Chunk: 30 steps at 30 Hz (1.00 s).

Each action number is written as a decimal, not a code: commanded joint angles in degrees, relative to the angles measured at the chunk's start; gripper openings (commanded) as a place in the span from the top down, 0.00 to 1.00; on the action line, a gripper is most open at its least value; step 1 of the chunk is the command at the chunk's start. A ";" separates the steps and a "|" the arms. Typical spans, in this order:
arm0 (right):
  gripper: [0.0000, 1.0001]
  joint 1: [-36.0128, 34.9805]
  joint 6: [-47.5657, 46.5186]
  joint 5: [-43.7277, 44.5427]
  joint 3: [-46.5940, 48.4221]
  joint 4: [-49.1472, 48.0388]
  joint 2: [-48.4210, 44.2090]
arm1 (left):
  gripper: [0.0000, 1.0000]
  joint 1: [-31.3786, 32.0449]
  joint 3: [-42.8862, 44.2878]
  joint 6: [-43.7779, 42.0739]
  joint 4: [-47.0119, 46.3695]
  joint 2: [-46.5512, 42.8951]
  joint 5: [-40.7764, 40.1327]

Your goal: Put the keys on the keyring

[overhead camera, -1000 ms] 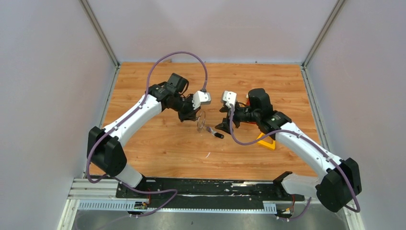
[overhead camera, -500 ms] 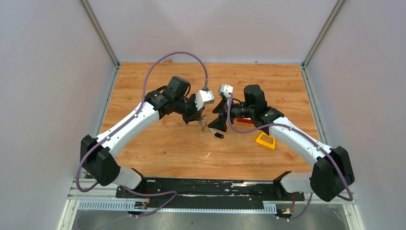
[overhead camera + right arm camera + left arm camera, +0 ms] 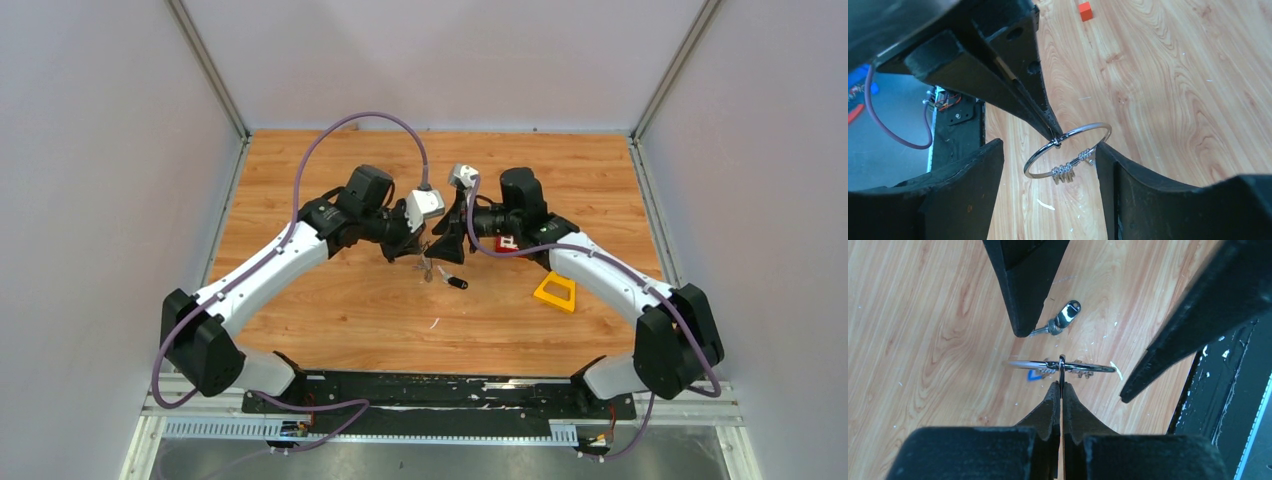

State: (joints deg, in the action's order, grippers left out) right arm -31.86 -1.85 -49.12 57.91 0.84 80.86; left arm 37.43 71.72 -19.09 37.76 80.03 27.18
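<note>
Keyring [image 3: 1088, 367]: thin silver wire ring, held off the wooden table [image 3: 350, 310], at the centre of the left wrist view and seen there edge-on. Strung with a cluster of small silver pieces [image 3: 1064, 171] on its lower arc; kind too small to tell. Blue tag [image 3: 1034, 375] just below the ring in the left wrist view.

Left gripper [image 3: 1061, 387]: closed tight, fingertips pinching the wire of the ring at one spot. Entering from the bottom edge of its own view, and from the upper left in the right wrist view.

Right gripper [image 3: 1049, 145]: jaws parted wide, nothing held. One finger on each side of the ring, the ring in the gap between; contact at the right-hand finger cannot be told.

Key [image 3: 1063, 319]: silver blade, black head, lying flat on the wood. Just above the ring in the left wrist view, beside the tip of one right finger; free of the ring.

Further out, top view: red block [image 3: 508, 243] behind the right arm, centre right; yellow triangular frame [image 3: 555, 291] to the lower right of the grippers. Orange cube [image 3: 1086, 11] at the top edge of the right wrist view.
</note>
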 commanded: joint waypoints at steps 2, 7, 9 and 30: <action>0.37 0.96 5.70 -4.21 3.09 -4.81 2.85 | 1.00 0.28 -1.19 1.97 -4.41 -4.04 0.17; 0.44 1.53 7.05 -6.43 2.87 -6.14 4.41 | 1.00 0.30 -2.12 2.03 -5.22 -4.98 -0.15; 0.46 1.55 7.88 -7.56 2.92 -6.85 4.84 | 1.00 0.32 -2.27 2.03 -5.32 -4.91 -0.11; 0.72 2.78 15.61 -12.00 4.83 -11.78 9.64 | 1.00 0.30 -4.58 0.65 -6.50 -5.93 0.01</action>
State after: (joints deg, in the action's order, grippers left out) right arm -30.11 11.27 -58.94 60.12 -7.16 89.56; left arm 37.43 67.46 -18.26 33.63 76.88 26.39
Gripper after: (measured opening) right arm 0.314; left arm 0.008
